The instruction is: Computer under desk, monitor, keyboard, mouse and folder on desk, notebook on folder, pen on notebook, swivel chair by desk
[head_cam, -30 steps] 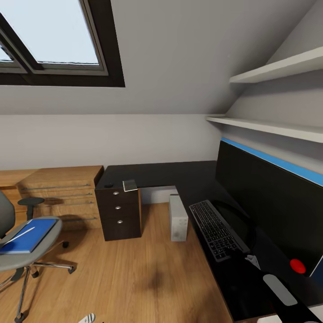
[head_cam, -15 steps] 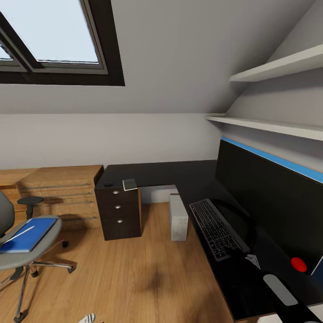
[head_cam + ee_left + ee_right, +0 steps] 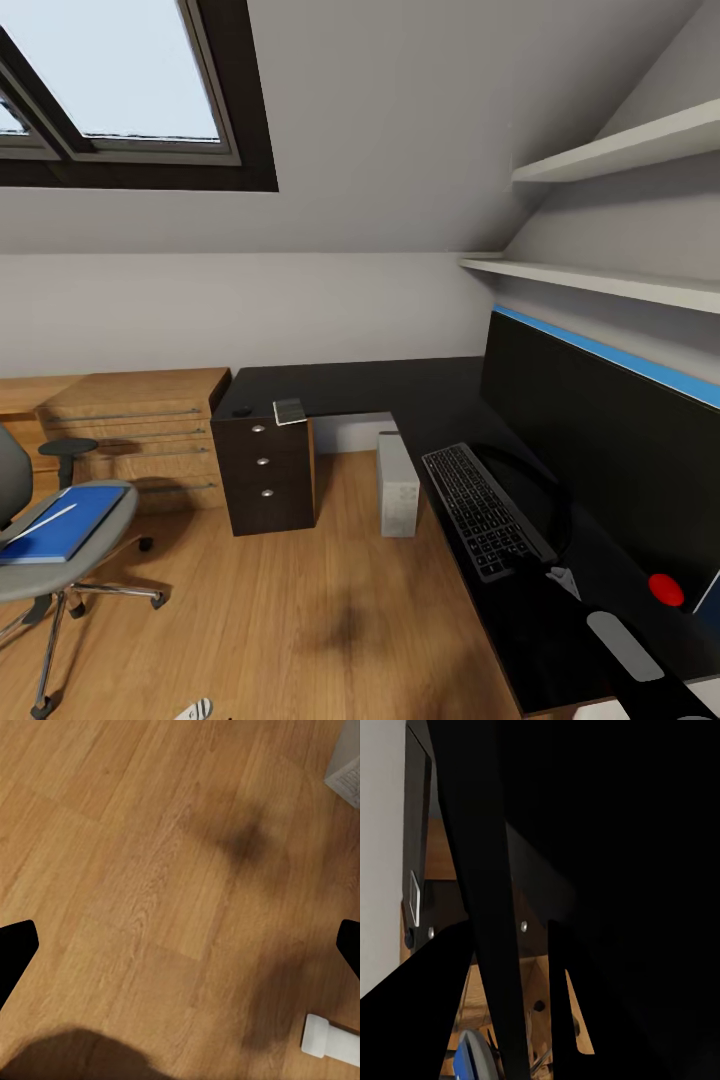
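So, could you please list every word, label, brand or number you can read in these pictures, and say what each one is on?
None can be read.
keyboard: key legends too small to read.
monitor: a red dot, no lettering.
computer: no label visible.
folder: plain blue, no writing visible.

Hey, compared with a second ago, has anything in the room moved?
Only the camera tipped slightly at first, shifting the whole picture; nothing itself moved. The folder lies on the swivel chair as before, the keyboard and monitor on the desk, the computer beneath.
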### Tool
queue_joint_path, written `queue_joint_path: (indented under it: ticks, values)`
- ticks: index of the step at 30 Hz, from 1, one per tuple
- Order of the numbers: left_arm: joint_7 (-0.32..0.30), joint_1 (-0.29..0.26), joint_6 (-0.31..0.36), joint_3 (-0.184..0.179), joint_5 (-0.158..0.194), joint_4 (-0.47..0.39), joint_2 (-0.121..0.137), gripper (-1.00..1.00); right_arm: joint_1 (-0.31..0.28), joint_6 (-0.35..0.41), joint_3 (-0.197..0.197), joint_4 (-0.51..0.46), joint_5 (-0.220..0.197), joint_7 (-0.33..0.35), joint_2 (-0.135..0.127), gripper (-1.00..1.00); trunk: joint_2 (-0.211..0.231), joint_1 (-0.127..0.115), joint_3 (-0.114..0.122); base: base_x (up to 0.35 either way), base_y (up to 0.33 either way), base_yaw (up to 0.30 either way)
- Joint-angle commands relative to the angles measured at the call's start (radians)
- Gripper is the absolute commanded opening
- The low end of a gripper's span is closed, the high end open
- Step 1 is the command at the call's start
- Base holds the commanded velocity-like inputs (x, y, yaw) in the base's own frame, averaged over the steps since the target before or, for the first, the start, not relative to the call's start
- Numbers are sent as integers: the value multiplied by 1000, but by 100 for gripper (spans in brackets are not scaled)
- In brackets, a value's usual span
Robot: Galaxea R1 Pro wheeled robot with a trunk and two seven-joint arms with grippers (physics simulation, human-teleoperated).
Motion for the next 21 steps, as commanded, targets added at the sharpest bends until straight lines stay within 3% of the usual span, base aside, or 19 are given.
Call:
queue_joint_path:
  ticks: [1, 21]
  values:
    - [2, 0, 0, -5, 10, -1, 1, 100, 0, -1, 8, 3, 14, -23, -1, -100, -1, 0, -1, 0, 0, 0]
    - [1, 0, 0, -5, 10, -1, 1, 100, 0, -1, 6, 3, 14, -23, -1, -100, -1, 0, -1, 0, 0, 0]
